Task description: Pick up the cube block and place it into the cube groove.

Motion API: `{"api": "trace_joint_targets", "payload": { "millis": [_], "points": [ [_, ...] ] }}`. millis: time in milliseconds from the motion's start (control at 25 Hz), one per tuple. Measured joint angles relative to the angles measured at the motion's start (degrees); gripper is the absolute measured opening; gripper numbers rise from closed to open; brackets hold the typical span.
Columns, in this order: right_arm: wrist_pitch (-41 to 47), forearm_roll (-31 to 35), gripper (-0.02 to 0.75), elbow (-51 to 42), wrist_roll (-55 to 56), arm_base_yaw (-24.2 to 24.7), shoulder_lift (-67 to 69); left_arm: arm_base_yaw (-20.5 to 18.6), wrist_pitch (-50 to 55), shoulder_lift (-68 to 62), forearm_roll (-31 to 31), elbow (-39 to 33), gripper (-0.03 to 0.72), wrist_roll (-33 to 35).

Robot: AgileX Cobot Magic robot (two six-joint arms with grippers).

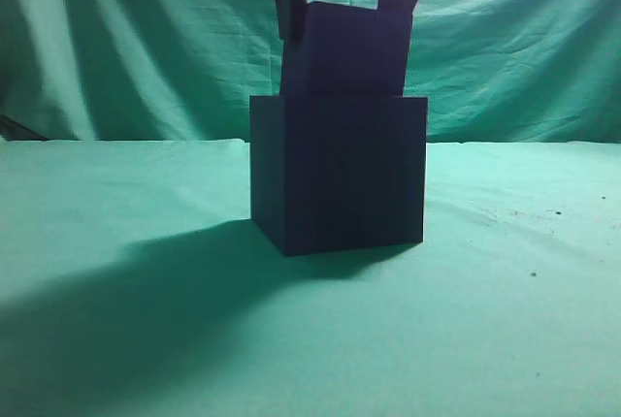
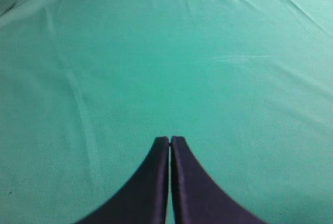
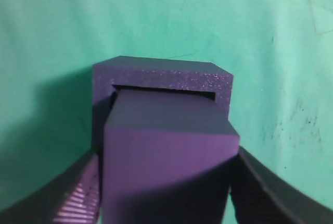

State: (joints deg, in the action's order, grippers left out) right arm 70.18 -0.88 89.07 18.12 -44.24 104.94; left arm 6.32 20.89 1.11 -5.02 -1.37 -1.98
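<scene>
The cube groove (image 1: 338, 173) is a large near-black box standing on the green cloth at the middle of the exterior view. Its purple rim (image 3: 161, 75) and square opening show from above in the right wrist view. My right gripper (image 1: 342, 10) is shut on the cube block (image 1: 344, 48), a dark purple cube, and holds it partly lowered into the opening. In the right wrist view the cube block (image 3: 169, 156) sits between the two fingers (image 3: 166, 193). My left gripper (image 2: 170, 140) is shut and empty over bare cloth.
Green cloth (image 1: 116, 204) covers the table and hangs as a backdrop (image 1: 146, 39). A dark shadow falls on the cloth at the front left of the box (image 1: 136, 310). A few dark specks lie on the cloth at the right (image 1: 532, 273).
</scene>
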Motion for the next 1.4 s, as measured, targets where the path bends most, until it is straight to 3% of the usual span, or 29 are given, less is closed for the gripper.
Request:
{"api": "trace_joint_targets", "payload": {
  "millis": [120,560,760,880,1160,1400],
  "points": [
    [0.1,0.0,0.496,0.0,-0.6,0.0,0.0,0.0,0.0,0.0,0.0,0.0,0.000,0.0],
    [0.8,-1.5,0.490,5.6,-2.0,0.0,-4.1,0.0,0.0,0.0,0.0,0.0,0.000,0.0],
    [1.1,-1.4,0.112,5.7,-2.0,0.0,-13.1,0.0,0.0,0.0,0.0,0.0,0.000,0.0],
    [1.5,-1.4,0.000,5.7,-2.0,0.0,-19.6,0.0,0.0,0.0,0.0,0.0,0.000,0.0],
    [2.0,-1.6,0.000,-0.9,-4.6,0.0,-35.9,0.0,0.0,0.0,0.0,0.0,0.000,0.0],
    [-0.8,-1.2,0.000,-18.9,-6.5,0.0,-52.7,0.0,0.0,0.0,0.0,0.0,0.000,0.0]
  ]
}}
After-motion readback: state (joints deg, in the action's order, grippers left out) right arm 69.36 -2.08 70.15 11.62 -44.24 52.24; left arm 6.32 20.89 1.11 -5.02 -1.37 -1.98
